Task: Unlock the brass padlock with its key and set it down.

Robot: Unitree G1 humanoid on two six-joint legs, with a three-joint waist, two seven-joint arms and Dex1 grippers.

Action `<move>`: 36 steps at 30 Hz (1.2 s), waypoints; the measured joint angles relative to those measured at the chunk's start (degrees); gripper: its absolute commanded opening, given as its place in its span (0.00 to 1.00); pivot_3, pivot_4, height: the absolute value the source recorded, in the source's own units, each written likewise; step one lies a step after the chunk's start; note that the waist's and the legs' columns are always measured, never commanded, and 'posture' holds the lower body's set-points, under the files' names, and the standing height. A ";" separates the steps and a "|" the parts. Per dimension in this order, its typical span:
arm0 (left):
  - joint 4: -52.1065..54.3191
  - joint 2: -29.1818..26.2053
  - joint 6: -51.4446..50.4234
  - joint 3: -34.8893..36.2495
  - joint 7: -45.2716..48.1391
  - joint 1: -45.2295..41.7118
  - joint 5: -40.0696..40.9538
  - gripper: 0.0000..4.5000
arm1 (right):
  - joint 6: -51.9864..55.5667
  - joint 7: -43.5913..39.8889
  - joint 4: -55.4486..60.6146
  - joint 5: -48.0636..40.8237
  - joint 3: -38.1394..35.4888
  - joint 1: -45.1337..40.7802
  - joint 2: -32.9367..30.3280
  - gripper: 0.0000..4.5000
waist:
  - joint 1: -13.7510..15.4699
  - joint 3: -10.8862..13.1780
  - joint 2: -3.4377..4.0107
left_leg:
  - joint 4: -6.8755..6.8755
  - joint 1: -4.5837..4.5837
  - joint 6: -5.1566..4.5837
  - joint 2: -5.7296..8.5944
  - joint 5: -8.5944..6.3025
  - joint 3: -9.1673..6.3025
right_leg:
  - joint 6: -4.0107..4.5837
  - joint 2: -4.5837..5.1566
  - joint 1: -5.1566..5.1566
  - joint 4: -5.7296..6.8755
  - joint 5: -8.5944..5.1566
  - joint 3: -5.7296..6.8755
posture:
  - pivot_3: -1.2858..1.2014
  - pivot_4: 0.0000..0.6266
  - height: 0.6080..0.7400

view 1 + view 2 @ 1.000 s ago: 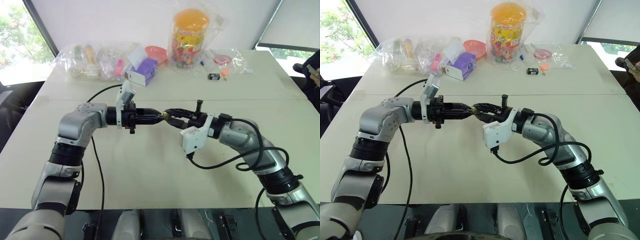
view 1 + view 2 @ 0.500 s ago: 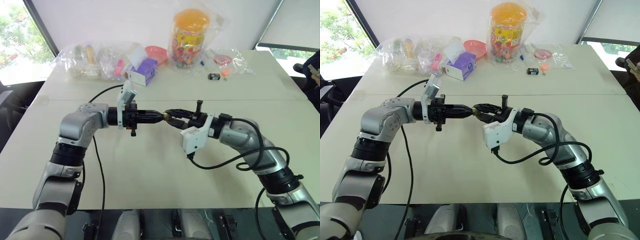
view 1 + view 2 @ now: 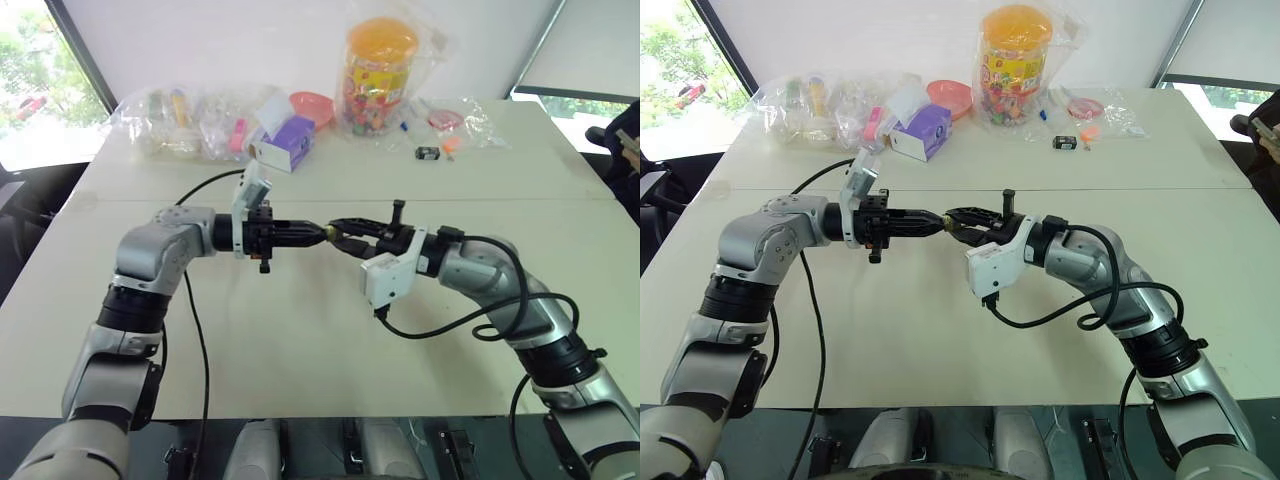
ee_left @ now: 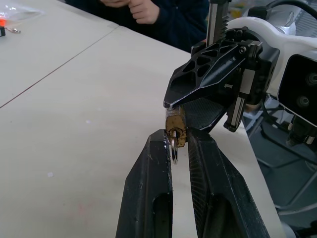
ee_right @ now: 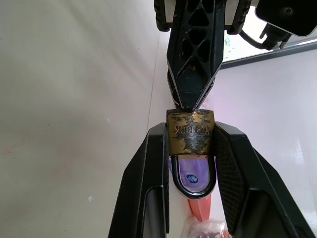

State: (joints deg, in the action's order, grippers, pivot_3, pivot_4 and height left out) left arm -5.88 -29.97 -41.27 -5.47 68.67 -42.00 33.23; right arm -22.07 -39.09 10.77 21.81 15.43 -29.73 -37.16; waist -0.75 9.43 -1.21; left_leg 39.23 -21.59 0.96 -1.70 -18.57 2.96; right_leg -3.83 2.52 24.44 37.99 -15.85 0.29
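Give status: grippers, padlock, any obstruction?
Right gripper clamps the brass padlock above the table. Left gripper slightly open around the key in the keyhole. Nothing in the way.

Legible text: stamped lettering on the body of the brass padlock (image 5: 191, 137), seen upside down between the fingers of the right claw (image 5: 191, 148); it reads roughly "YT LOCK", first letters uncertain. The printed label on the candy jar (image 3: 378, 75), well beyond both claws, is unreadable.
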 measured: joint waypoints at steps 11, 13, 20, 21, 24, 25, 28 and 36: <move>0.04 -0.37 0.85 0.03 -1.92 0.36 -1.51 0.53 | 0.14 -0.78 -0.01 -0.64 -0.01 -0.07 0.00 0.15 | 0.01 0.00 0.00 | 0.00 0.00 0.00 0.00 0.00 0.00 | 0.00 0.00 0.00 0.00 0.00 0.00 | 0.52 0.24 1.00; 0.04 -0.39 0.81 0.03 -1.73 0.72 -1.49 0.48 | 0.14 -0.82 -0.01 -0.67 -0.01 -0.07 0.00 0.15 | 0.01 0.00 0.00 | 0.00 0.00 0.01 0.00 0.00 0.00 | 0.00 0.00 0.00 0.00 0.00 0.00 | 0.52 0.24 1.00; 0.59 -0.25 0.71 0.03 -0.75 0.75 -0.65 0.00 | 0.66 -1.04 -0.37 -0.71 -0.39 -0.12 -0.02 0.15 | 0.01 0.00 0.00 | 0.00 0.00 0.01 0.00 0.01 0.01 | 0.00 0.00 0.00 0.00 0.00 0.00 | 0.52 0.24 1.00; 0.58 -0.26 0.71 0.04 -0.95 0.75 -0.63 0.00 | 0.59 -1.13 -0.37 -0.71 -0.39 -0.12 -0.02 0.15 | 0.01 0.00 0.00 | 0.00 0.00 0.01 0.00 0.01 0.00 | 0.00 0.00 0.00 0.00 0.00 0.00 | 0.52 0.24 1.00; 0.61 -0.22 0.73 0.03 -0.89 0.75 -0.32 0.00 | 0.73 -1.14 -0.38 -0.69 -0.45 -0.13 -0.02 0.15 | 0.01 0.00 0.00 | 0.00 0.00 0.01 0.00 0.00 0.00 | 0.00 0.00 0.00 0.00 0.00 0.00 | 0.52 0.24 1.00; 0.61 -0.22 0.80 0.03 -0.90 0.75 -0.34 0.00 | 0.74 -1.14 -0.38 -0.69 -0.45 -0.13 -0.02 0.15 | 0.01 0.00 0.00 | 0.00 0.00 0.01 0.00 0.00 0.00 | 0.00 0.00 0.00 0.00 0.00 0.00 | 0.52 0.24 1.00; 0.65 -0.23 2.30 -0.17 -0.89 0.76 -1.06 0.00 | 0.90 -1.16 -0.38 -0.69 -0.49 -0.14 -0.02 0.15 | 0.01 0.00 0.00 | 0.00 0.01 0.01 0.00 0.01 0.00 | 0.00 0.00 0.00 0.00 0.00 0.00 | 0.52 0.24 1.00; 1.42 1.12 21.96 -2.89 -2.61 3.26 -11.94 0.00 | 9.28 -4.43 -0.05 -5.90 -1.12 0.76 1.98 0.15 | 0.11 0.00 0.00 | 0.00 0.01 0.02 0.00 0.01 0.01 | 0.00 0.01 -0.01 0.00 0.00 0.00 | 0.52 0.24 1.00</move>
State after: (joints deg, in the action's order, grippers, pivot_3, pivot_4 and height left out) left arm -4.46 -28.85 -19.31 -8.36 66.06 -38.74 21.29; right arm -12.80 -43.52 10.72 15.91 14.31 -28.98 -35.18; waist -0.64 9.43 -1.21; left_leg 39.24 -21.58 0.99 -1.70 -18.55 2.98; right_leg -3.83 2.53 24.43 37.99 -15.85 0.29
